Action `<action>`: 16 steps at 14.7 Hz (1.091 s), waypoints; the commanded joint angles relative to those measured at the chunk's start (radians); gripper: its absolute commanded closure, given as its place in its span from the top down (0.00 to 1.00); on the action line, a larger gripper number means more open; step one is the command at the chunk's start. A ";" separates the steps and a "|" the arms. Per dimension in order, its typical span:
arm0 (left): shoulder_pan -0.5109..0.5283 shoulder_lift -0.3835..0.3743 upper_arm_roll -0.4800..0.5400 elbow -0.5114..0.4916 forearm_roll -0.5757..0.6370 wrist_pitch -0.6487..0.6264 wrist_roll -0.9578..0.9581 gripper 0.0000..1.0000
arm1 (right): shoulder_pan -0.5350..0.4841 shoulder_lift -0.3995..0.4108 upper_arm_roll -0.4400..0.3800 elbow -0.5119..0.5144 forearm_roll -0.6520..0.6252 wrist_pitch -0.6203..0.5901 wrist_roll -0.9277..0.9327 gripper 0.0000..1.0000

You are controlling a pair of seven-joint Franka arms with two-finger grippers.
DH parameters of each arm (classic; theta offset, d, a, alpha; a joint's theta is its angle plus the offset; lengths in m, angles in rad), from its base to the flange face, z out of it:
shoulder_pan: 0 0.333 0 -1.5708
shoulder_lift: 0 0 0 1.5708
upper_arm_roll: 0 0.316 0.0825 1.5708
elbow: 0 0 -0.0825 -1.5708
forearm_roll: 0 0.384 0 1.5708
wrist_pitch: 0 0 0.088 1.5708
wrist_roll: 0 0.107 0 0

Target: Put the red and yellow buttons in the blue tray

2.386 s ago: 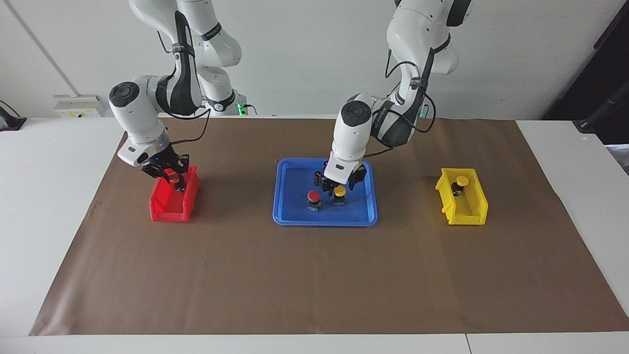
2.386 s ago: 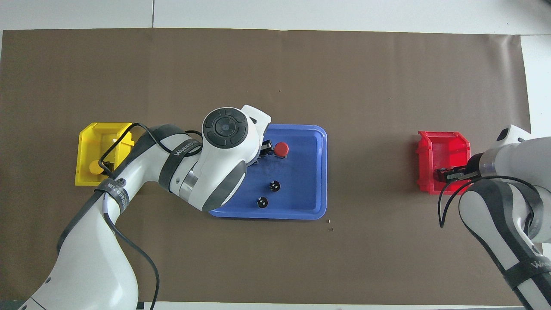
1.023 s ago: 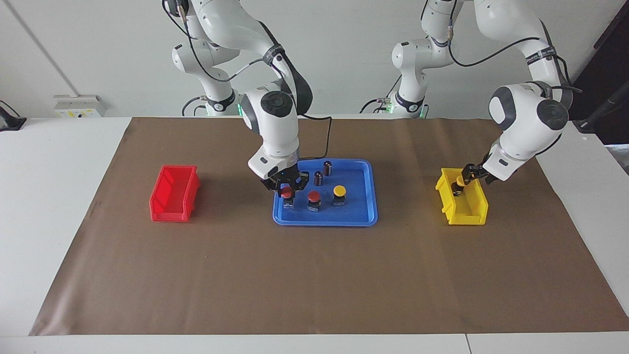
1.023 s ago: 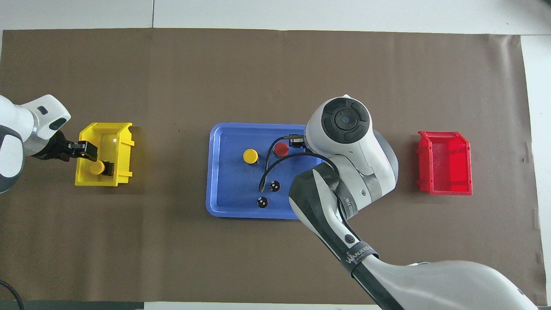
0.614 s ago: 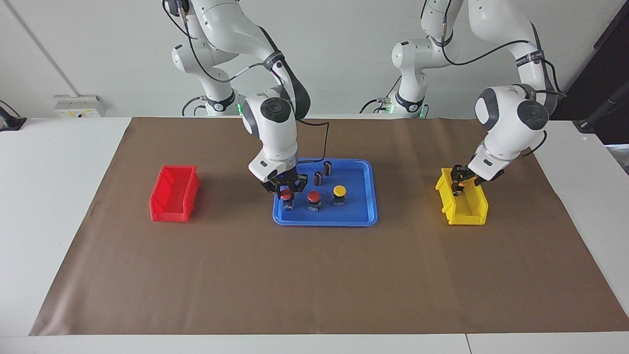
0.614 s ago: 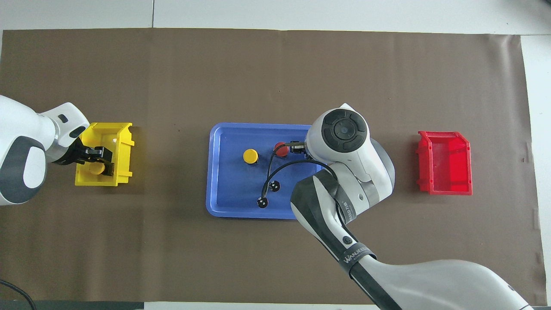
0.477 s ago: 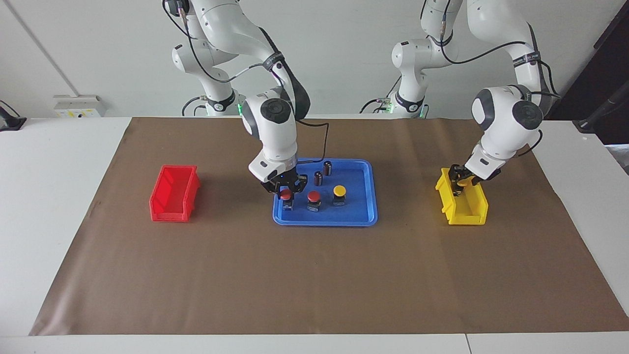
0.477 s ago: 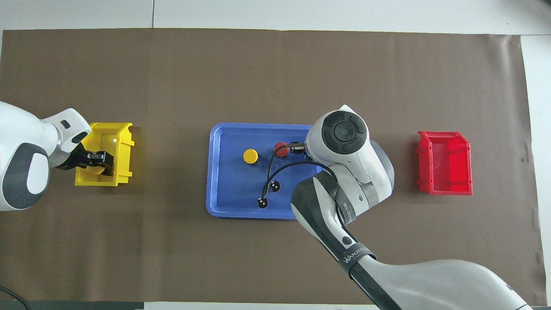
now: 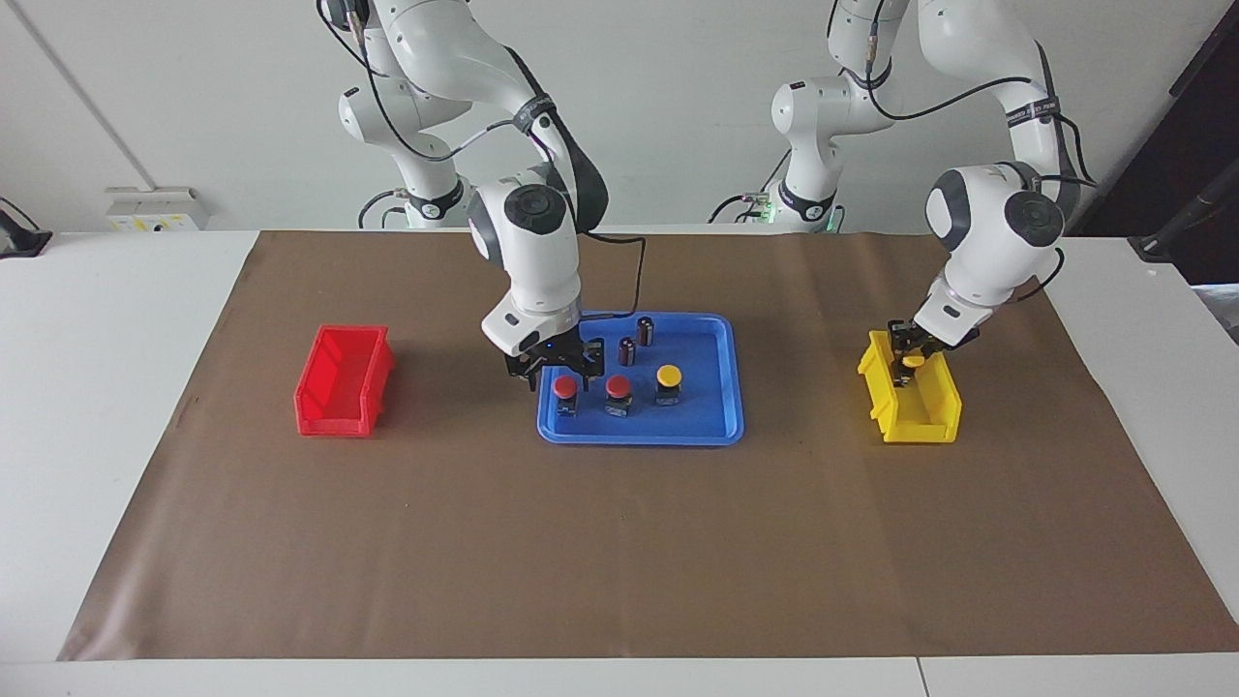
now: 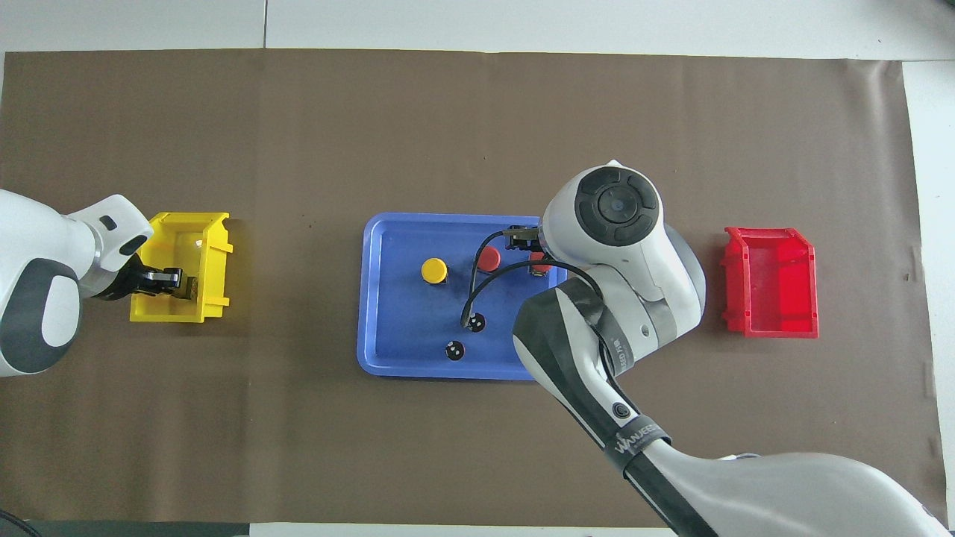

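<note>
the right gripper (image 9: 556, 371), fingers spread and empty, hangs just above a red mushroom-capped push button (image 9: 565, 387) in the shallow blue plastic tray (image 9: 711, 426) at mid frame, beside another red button (image 9: 619, 387) and a yellow one (image 9: 668, 376). the left gripper (image 9: 911, 353) clasps a yellow button (image 9: 912, 361) in the small yellow plastic bin (image 9: 934, 407) at mid right; its base is hidden.

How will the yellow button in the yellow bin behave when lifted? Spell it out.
Probably stiff and light: the yellow button looks like a small hard plastic part. It is likely apt to tip when set down, since a broad round cap sits on a small black base. The rounded cap may slip in the left gripper, and the yellow bin's walls leave little room.
</note>
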 commanded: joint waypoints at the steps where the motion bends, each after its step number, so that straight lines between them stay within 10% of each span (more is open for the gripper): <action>1: -0.019 0.084 0.003 0.297 0.015 -0.244 -0.014 0.01 | -0.107 -0.095 0.008 0.089 -0.008 -0.225 -0.051 1.00; 3: -0.114 0.111 0.001 0.423 0.012 -0.369 -0.119 0.01 | -0.188 -0.162 0.008 0.117 -0.002 -0.346 -0.186 1.00; 9: -0.508 0.123 0.000 0.251 -0.046 -0.065 -0.658 0.01 | -0.439 -0.262 -0.001 0.198 -0.002 -0.590 -0.479 1.00; 16: -0.582 0.223 0.000 0.217 -0.052 0.087 -0.719 0.03 | -0.544 -0.240 0.014 0.243 -0.006 -0.615 -0.602 1.00</action>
